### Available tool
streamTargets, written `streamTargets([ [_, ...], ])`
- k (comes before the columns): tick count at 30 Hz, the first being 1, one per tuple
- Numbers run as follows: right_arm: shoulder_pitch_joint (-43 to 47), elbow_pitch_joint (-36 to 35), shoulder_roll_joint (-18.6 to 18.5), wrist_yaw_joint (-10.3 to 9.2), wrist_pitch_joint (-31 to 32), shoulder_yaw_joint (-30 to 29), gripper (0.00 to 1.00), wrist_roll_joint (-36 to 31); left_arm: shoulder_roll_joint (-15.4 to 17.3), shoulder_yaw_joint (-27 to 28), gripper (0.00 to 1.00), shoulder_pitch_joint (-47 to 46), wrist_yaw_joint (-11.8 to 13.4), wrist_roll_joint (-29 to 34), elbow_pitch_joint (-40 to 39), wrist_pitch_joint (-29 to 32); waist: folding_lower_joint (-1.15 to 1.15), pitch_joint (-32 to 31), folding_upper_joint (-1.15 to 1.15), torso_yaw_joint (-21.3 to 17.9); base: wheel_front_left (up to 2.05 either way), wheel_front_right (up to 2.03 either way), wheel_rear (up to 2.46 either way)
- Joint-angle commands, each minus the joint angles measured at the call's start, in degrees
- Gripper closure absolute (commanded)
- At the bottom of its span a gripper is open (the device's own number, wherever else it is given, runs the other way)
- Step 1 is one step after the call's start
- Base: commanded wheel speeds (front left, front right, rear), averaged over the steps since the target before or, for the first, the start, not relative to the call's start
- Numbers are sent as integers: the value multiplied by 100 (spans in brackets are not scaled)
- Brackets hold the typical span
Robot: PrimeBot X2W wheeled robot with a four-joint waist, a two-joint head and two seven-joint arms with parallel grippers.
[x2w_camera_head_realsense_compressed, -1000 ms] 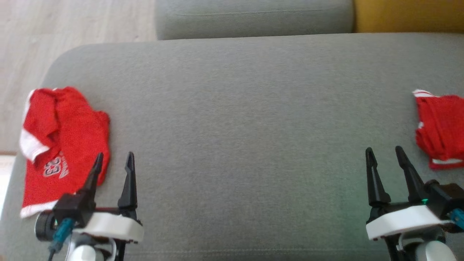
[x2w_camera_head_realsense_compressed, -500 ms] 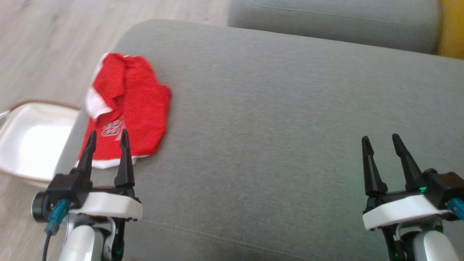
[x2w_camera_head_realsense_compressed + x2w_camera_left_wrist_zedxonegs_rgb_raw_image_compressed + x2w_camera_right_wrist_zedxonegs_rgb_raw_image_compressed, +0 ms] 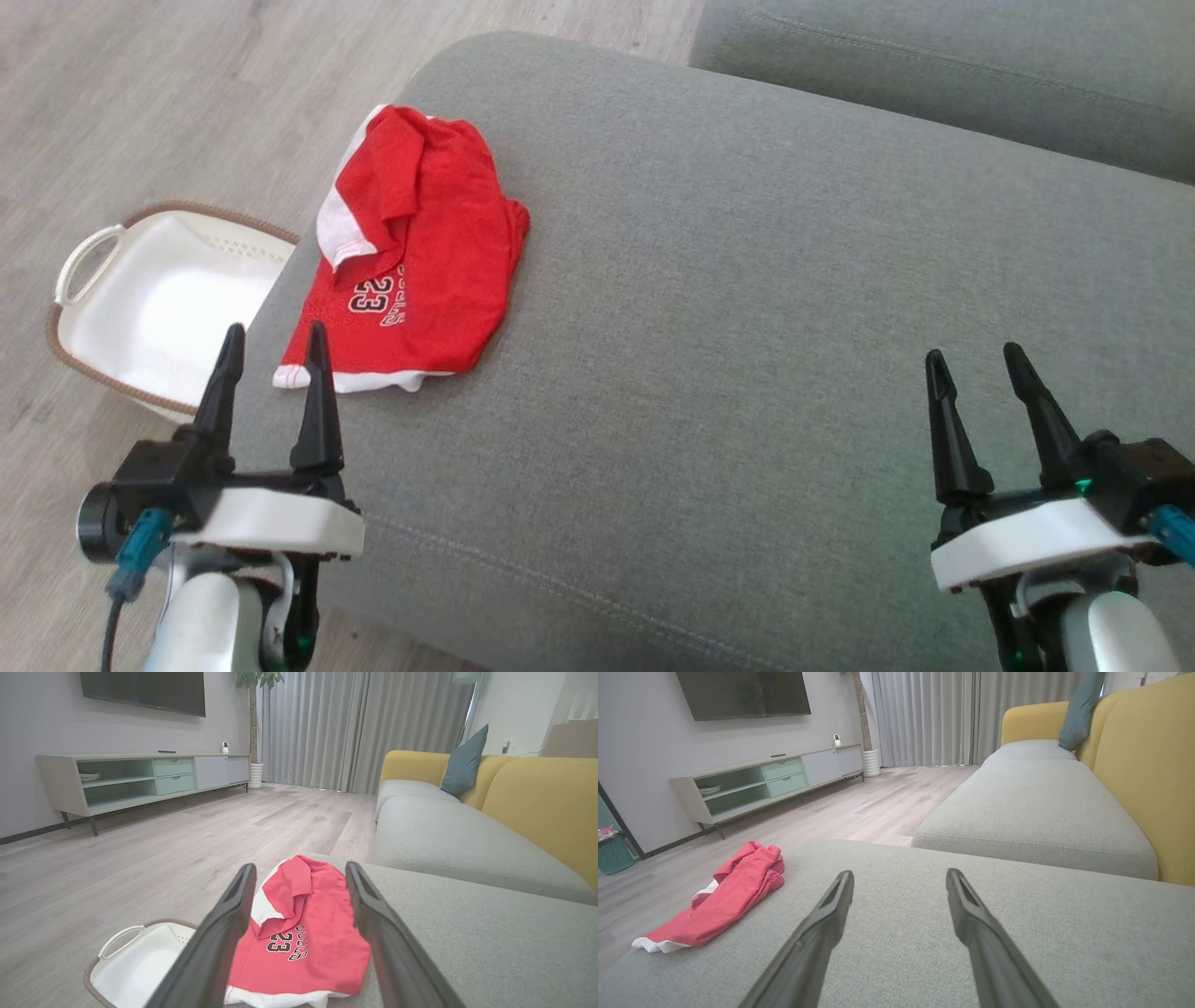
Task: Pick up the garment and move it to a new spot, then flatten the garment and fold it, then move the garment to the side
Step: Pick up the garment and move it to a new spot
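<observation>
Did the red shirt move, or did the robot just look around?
Only the view turned toward the robot's left, bringing the white plastic basket on the floor into sight. The crumpled red jersey stayed put on the grey sofa cushion. Left gripper and right gripper stayed open, holding nothing.

The grey seat [image 3: 747, 327] lies bare across its middle and right side, so there is wide room to reach in from the near edge. The one thing in view on it is the red shirt [image 3: 420, 252], lying rumpled near the left end. The left gripper [image 3: 274, 329], jaws apart, hangs near the shirt's hem with nothing between them. Just off the left edge, down on the wooden floor [image 3: 140, 103], a white basket [image 3: 159, 308] stands close beside the seat. Along the far edge runs a second seat [image 3: 934, 84]. The right gripper [image 3: 971, 353], jaws apart, has only bare fabric ahead.
</observation>
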Motion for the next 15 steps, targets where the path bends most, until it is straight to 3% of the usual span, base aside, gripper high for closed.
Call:
streamTargets([
  [1,-297,-217,-31,-4,24,135,0,-43,18,234,0,-258,-12,69,-224,-29,0,9,0,23,0,0,0],
  [9,-390,-323,-31,-4,122,154,0,-86,-73,378,0,-346,-109,153,-230,-29,0,284,0,9,0,0,0],
  [15,-657,-573,-31,-4,392,163,0,-268,-166,493,0,-918,-283,-48,262,-29,0,998,0,-142,0,0,0],
])
